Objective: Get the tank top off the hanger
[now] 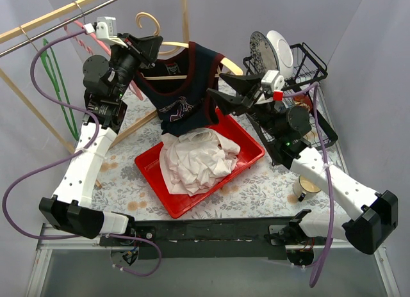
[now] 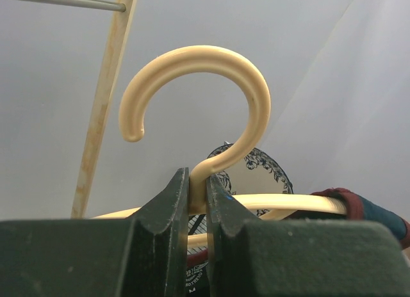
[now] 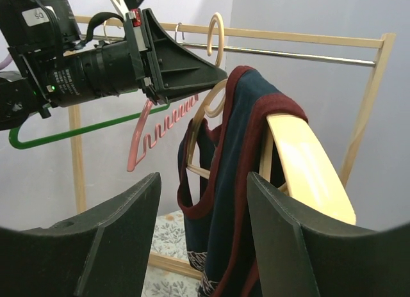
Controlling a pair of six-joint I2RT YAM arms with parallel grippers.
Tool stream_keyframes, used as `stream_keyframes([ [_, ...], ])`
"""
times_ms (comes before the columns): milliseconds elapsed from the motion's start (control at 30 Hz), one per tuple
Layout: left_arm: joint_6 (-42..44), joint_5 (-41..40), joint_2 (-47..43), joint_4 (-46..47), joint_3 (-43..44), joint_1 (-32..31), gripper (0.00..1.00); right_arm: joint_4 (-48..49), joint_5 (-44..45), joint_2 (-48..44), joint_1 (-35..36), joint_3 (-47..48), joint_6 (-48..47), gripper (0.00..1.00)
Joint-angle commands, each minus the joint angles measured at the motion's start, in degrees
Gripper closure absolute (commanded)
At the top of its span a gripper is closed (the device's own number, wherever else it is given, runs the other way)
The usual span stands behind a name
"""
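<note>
Clamped right against your left wrist lens, the left claw (image 2: 197,182) pinches the hanger (image 2: 211,73) at the neck just below its curl. The tank top (image 2: 371,210) shows at the right, on the arm leading away, and at the bottom middle.

From the right wrist, the right claw (image 3: 204,188) stands partly wide. Its jaws sit either side of the strap (image 3: 275,108) draped over the hanger's bare end, apparently not yet touching it.

From above, the hanger's long axis runs roughly along the far edge of the surface (image 1: 256,188), with the garment hanging over the far middle. Your right arm is nearer, so I'd judge the strap must slide off toward the right edge.
</note>
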Motion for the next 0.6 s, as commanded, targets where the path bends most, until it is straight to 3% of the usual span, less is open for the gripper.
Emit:
stream_keyframes([
  [0,0.0,-0.8,-3.7,3.9,-0.1,-0.6,1.0,1.9,3.0,1.2,0.6,4.2,-1.4,0.36],
  [367,-0.1,-1.0,-4.9,4.6,-1.4,-1.3,1.0,-3.1,9.5,4.6,2.1,7.9,-3.8,0.38],
  [567,0.6,-1.8,-5.7,4.7,-3.3,-1.5,1.0,-3.2,11.4,6.1,2.3,10.4,-3.3,0.53],
])
